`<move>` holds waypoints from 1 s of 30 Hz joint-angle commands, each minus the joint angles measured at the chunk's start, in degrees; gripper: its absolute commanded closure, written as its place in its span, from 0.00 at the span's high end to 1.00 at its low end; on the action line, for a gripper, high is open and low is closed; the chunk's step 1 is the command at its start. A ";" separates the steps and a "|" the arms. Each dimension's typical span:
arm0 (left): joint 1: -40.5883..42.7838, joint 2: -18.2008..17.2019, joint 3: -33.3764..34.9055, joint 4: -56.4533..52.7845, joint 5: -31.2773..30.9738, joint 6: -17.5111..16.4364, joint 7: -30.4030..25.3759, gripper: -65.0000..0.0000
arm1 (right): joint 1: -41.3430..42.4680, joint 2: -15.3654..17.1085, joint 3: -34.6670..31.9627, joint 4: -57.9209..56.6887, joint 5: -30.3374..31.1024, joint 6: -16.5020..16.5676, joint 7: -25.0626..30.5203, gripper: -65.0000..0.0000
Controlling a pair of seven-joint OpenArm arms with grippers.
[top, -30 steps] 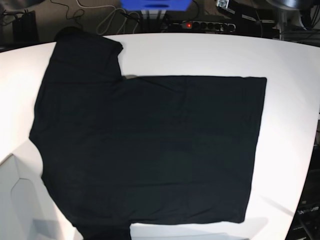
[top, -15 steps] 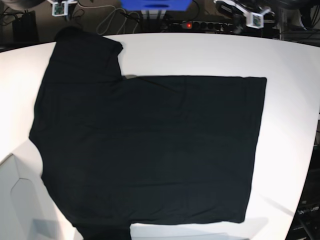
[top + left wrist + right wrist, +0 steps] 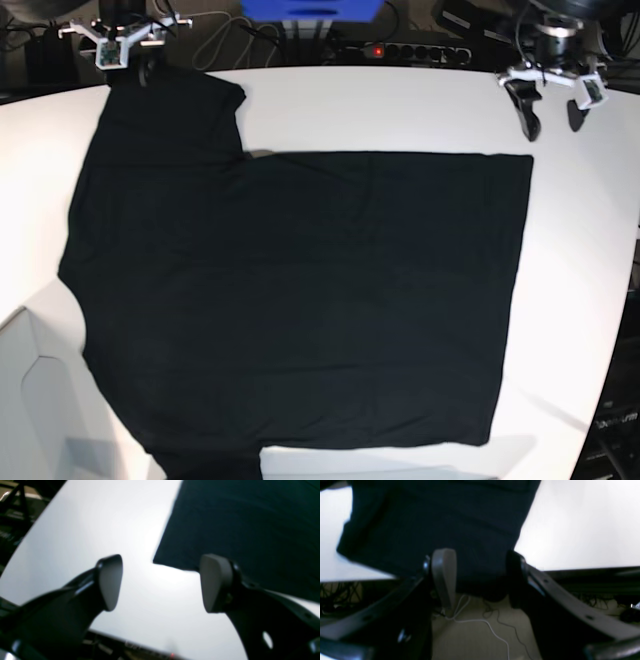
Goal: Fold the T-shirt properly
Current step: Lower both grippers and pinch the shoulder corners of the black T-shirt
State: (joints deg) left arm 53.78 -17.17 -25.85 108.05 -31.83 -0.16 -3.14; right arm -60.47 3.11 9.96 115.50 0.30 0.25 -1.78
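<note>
One T-shirt (image 3: pixel 300 300), black, spread flat over most of white table (image 3: pixel 400 105). Long axis running left–right in base view: straight hem edge at that view's right, sleeve end and shoulders at its left. Far sleeve (image 3: pixel 170 110) sticking up toward table's back edge at upper left; tip reaching or drooping over that edge. Near sleeve at bottom left, cut off by frame. Collar, tag and label not made out. Fabric mostly smooth, faint creases only.

Left gripper (image 3: pixel 550 112) at upper right of base view, over bare table, just beyond far hem corner of shirt. Fingers parted wide, nothing between them. From left wrist view: two pale pads (image 3: pixel 111 581) well apart, hem corner (image 3: pixel 156 561) seen between them further off, bare white table under the gap. Contact with cloth not apparent.

Right gripper (image 3: pixel 130 62) at upper left of base view, at table's back edge, toward tip of far sleeve. From right wrist view: fingers spread, one pale pad (image 3: pixel 444 575) at left, dark finger at right, black sleeve cloth hanging over table edge in the gap behind. Touching cloth or clear of it: cannot tell; view blurred. Nothing pinched. Floor and white cable (image 3: pixel 480 622) visible below.

Power strip (image 3: pixel 405 50) with red light and blue box (image 3: pixel 310 10) behind table.
</note>
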 commanded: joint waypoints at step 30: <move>-24.28 -1.25 6.11 -21.41 -0.21 -0.23 10.13 0.52 | 4.25 0.18 0.73 0.58 -0.08 0.14 -4.33 0.50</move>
State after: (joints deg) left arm 29.28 -17.78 -19.40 85.91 -32.05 -0.19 8.03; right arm -55.29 3.14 10.39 115.20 0.30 0.36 -7.25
